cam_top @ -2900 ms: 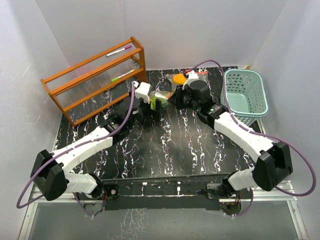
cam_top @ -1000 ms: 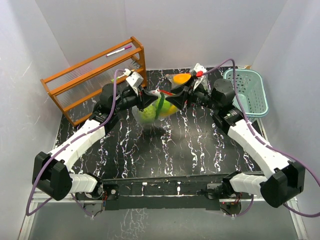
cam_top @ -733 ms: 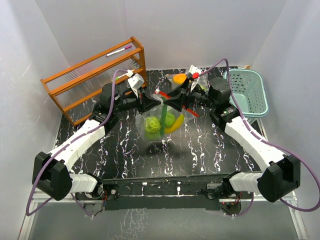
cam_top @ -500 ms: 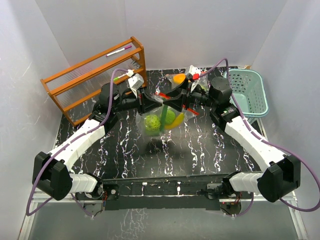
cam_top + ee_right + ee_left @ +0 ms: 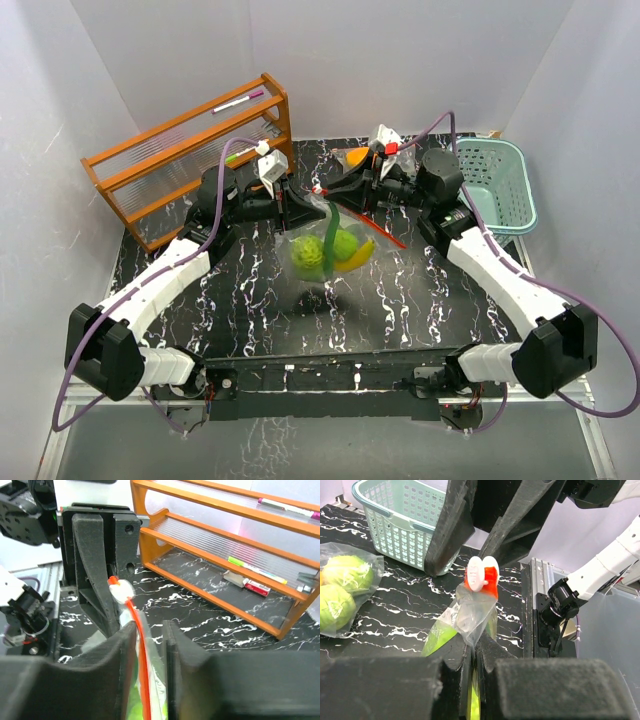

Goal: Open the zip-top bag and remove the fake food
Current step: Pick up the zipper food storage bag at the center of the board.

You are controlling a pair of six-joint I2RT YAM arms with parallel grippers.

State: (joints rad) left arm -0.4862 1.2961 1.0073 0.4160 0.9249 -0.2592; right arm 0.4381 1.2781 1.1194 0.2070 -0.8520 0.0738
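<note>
Clear zip-top plastic bag [image 5: 330, 228] clenched at its top edge by left hand [image 5: 306, 206], so green-and-yellow toy food [image 5: 314, 252] hangs inside, below both hands. Red zip strip [image 5: 144, 680] straddled by right hand [image 5: 338, 194], presumably for peeling open; whether it is pinched cannot be told.

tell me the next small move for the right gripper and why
Probably close the right gripper on the red zip strip. Its fingers stand apart around that strip, while the left gripper is shut on the top edge of the zip-top bag, and the fake food hangs inside it above the table.
</note>
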